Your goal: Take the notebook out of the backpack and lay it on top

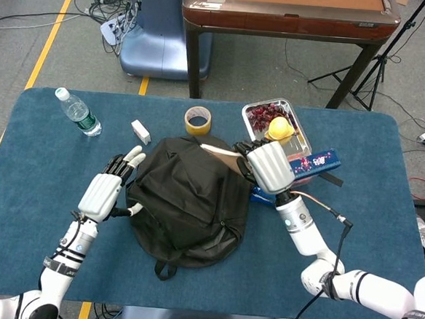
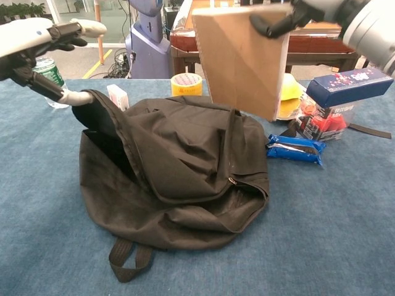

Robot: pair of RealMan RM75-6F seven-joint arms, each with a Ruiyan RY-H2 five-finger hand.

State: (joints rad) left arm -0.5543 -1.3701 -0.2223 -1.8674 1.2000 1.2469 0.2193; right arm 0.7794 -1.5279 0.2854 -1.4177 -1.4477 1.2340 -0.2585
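Observation:
The black backpack lies slumped in the middle of the blue table, its flap fallen over the opening. My right hand grips the brown spiral notebook by its top edge. The notebook hangs tilted in the air above the backpack's far right part. My left hand is at the backpack's left edge with fingers spread and nothing in it. In the chest view the left hand is raised, and its thumb touches the flap's rim.
A water bottle stands at the far left, with a small white box and a tape roll behind the backpack. At the right are a metal tray of fruit, a blue box and a blue snack packet.

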